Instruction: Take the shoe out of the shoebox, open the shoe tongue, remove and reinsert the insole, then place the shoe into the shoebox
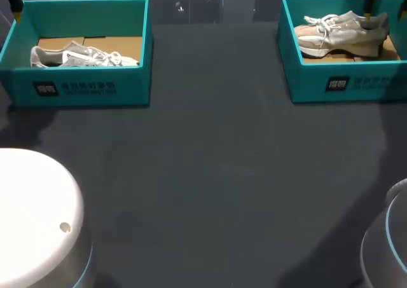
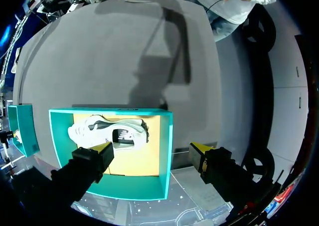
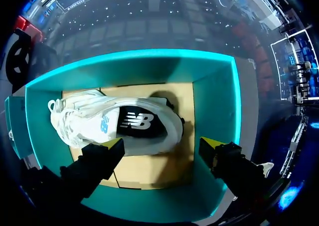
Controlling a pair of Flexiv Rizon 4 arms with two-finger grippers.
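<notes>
Black left end effector point(image 2: 152, 150), yellow fingertips point(image 2: 102, 147).

Head camera: high behind robot, facing down over table point(image 1: 210, 173), far off. Left wrist camera: above left box point(image 2: 134, 187), facing down. Right wrist camera: nearer, over right box point(image 3: 214, 101). Both boxes also in head view.

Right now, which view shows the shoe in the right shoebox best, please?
The right wrist view: it looks straight down on the shoe, its opening plainly visible. The head view shows only its side; the left wrist view barely shows it.
</notes>
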